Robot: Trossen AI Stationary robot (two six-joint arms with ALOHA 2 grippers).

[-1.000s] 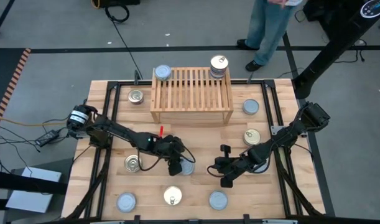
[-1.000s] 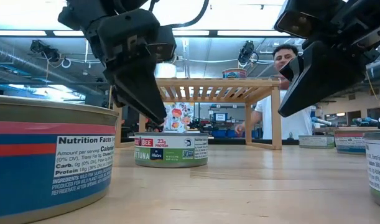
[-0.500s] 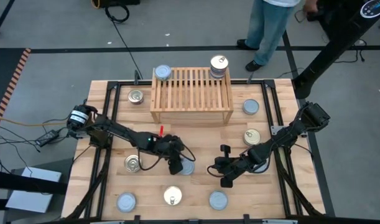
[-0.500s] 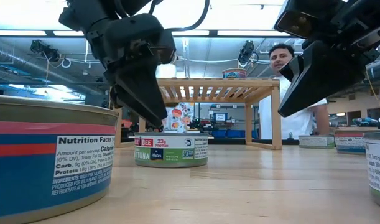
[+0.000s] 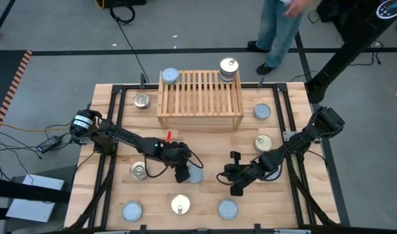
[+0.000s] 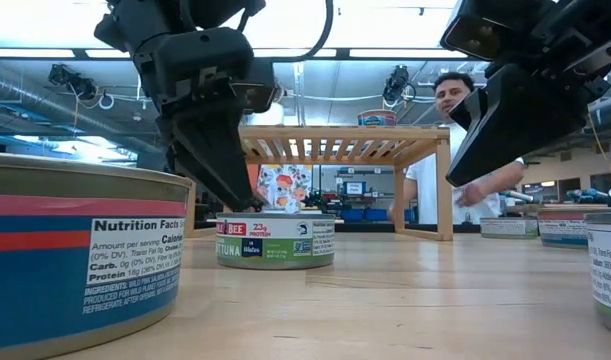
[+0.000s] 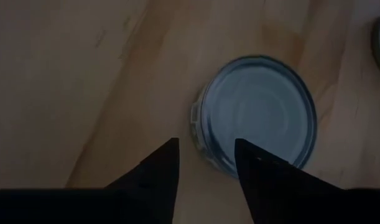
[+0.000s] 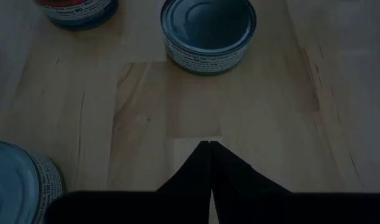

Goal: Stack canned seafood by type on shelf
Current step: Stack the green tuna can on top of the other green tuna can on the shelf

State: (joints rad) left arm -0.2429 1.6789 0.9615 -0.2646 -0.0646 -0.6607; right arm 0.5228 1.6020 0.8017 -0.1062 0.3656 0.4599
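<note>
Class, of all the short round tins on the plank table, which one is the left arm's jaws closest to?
The silvery-blue-lidded round tin near the table's middle: the left gripper hovers right beside it; every other tin sits well away.

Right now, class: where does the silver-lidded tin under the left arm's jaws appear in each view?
High view: the tin, centre table.
Low view: green-labelled, centre.
Left wrist view: right of centre.
Right wrist view: cannot tell which tin it is.
Shared landmark: left gripper beside it.

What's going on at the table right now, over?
Left end effector open, at rim of silvery-blue tin. Right end effector shut, empty, waiting mid-table. Shelf holds tins at both back corners. Nothing blocking.
</note>
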